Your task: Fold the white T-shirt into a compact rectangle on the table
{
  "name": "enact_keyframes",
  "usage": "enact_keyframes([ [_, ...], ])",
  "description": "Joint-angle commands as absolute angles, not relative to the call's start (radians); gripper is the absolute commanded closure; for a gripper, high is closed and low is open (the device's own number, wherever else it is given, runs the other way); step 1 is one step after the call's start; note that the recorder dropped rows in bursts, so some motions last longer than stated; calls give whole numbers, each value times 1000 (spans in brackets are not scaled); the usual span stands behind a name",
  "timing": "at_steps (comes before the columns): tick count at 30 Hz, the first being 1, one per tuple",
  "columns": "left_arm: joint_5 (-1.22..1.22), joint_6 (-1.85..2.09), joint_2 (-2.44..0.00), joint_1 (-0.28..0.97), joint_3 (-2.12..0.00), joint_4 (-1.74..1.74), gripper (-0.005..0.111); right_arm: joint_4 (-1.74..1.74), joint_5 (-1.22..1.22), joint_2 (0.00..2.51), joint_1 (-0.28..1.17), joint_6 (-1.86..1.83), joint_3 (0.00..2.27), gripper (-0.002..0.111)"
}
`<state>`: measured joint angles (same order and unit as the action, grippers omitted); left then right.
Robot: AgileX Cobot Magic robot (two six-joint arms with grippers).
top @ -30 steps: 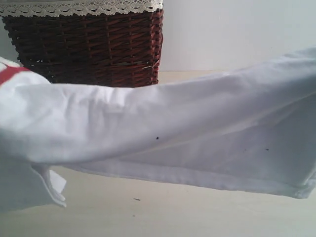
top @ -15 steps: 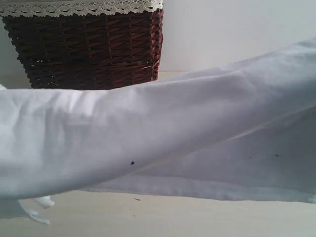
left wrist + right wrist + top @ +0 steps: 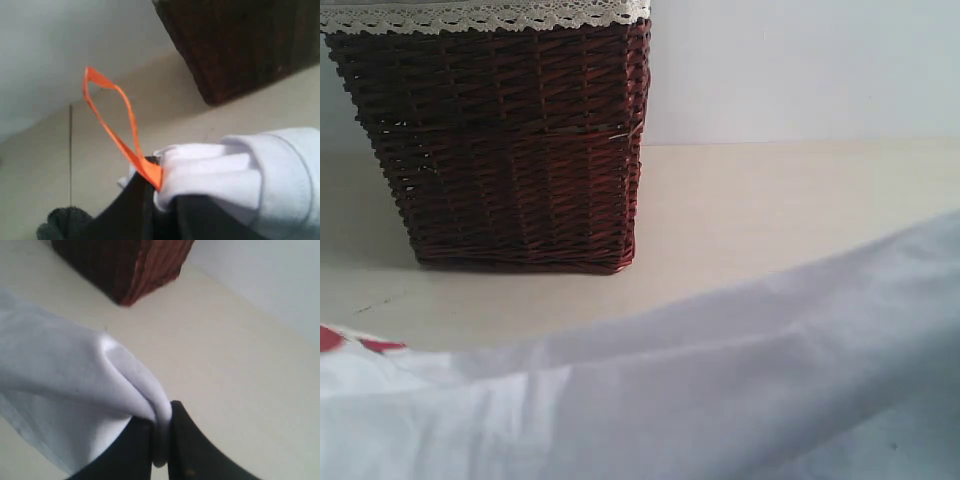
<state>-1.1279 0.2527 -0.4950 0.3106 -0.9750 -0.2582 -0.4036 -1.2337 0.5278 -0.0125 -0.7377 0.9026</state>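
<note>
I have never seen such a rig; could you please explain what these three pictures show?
It is a robot with two arms, each ending in a pincer-like gripper. One picture comes from a camera off the arms; the other two from cameras on the wrists. On the pale beige table stands a dark woven wicker basket. The left gripper and right gripper are each shut on the soft white T-shirt, the left beside its orange neck tag.
</note>
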Motion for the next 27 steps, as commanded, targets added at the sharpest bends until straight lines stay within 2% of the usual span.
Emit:
enact_keyframes([
  [1, -1039, 271, -571, 309, -792, -281, 107, -251, -1221, 594, -11, -757, 734, 108],
  [4, -872, 299, -645, 309, -682, -304, 107, -192, -1144, 682, -11, -760, 647, 108],
  [10, -413, 299, -832, 309, -518, -442, 107, -109, -829, 912, -11, -764, 586, 108],
  [16, -155, 258, -1053, 282, -509, -550, 106, -155, -516, 1087, -11, -764, 586, 108],
  [18, -99, 218, -1105, 249, -518, -550, 102, -133, -471, 1131, -11, -764, 586, 108],
  [20, -43, 182, -1150, 205, -524, -550, 91, -91, -415, 1166, -11, -761, 586, 108],
  [23, 28, 138, -1183, 136, -524, -546, 63, -89, -305, 1193, -11, -664, 586, 103],
  [24, 51, 118, -1185, 116, -524, -546, 51, -87, -275, 1197, -11, -640, 586, 98],
  [26, 88, 87, -1187, 82, -526, -543, 36, -79, -231, 1197, -11, -638, 586, 87],
  [27, 109, 80, -1184, 66, -526, -524, 31, -61, -217, 1197, -11, -638, 586, 77],
])
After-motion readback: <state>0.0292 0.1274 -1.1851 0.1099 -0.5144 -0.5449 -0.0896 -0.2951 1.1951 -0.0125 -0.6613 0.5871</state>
